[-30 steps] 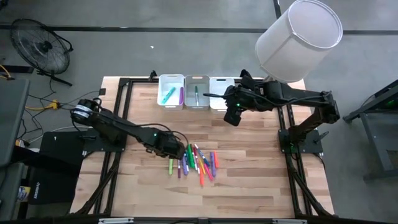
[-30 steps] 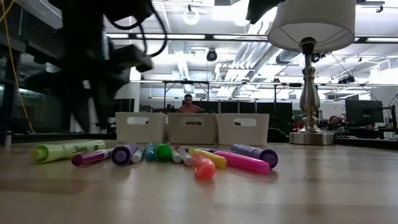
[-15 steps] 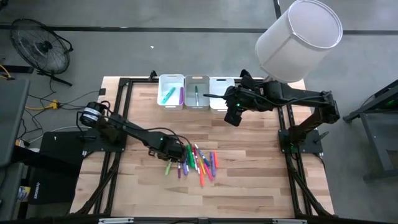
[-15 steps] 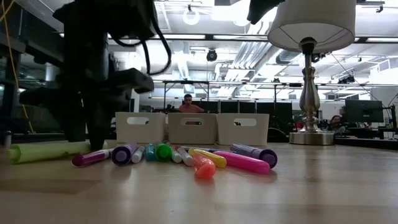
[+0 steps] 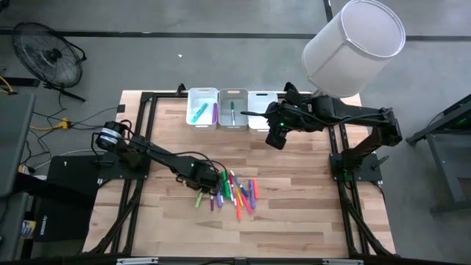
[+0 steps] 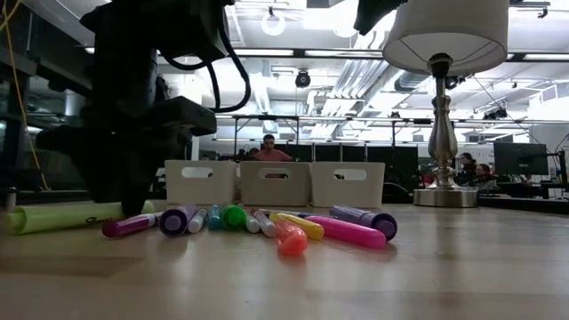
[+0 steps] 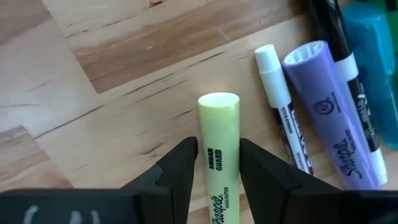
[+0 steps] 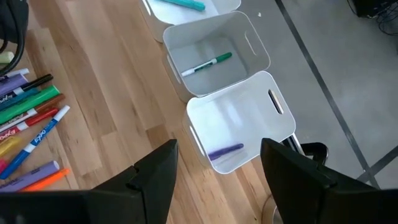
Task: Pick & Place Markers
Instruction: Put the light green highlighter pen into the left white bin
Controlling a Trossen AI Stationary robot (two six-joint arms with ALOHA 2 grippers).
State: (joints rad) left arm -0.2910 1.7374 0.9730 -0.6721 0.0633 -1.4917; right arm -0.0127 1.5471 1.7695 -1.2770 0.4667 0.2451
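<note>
Item: yellow-green highlighter, at the left edge of the marker row on the bench. Since a second ago my left jaws have dropped astride it and now stand part open around its barrel. My right jaws hang part open over the white bins.

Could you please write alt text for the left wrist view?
The left claw straddles a yellow-green highlighter marker lying on the light wooden table, one dark finger along each side. Beside it lie a thin white-capped marker and a fat purple marker.

The yellow-green highlighter runs off the left wrist picture's edge.
</note>
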